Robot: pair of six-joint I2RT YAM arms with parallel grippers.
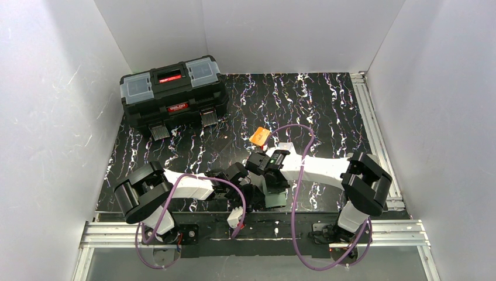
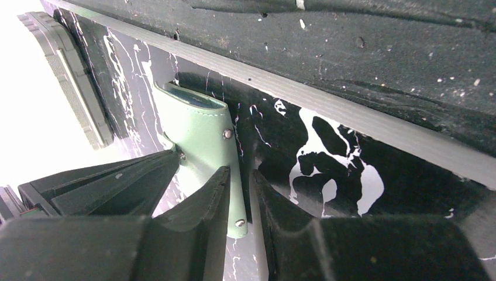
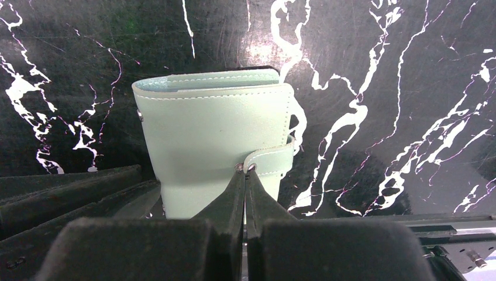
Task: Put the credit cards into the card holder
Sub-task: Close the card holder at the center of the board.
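Note:
The card holder point(image 3: 210, 129), a mint-green wallet, lies flat on the black marbled table near the front, closed, with its snap tab point(image 3: 274, 161) wrapped round the side. My right gripper point(image 3: 247, 171) is shut with its tips pinching the tab's end. My left gripper point(image 2: 241, 175) is shut on the card holder's point(image 2: 199, 126) left edge from the other side. In the top view both grippers, left point(image 1: 250, 194) and right point(image 1: 270, 186), meet over the card holder point(image 1: 276, 201). One orange credit card point(image 1: 258, 136) lies flat on the table just behind them.
A big black toolbox point(image 1: 172, 96) stands at the back left. Aluminium rails point(image 1: 374, 129) run along the table's right side, and another rail point(image 2: 351, 117) lines the near edge close to the card holder. White walls enclose the table.

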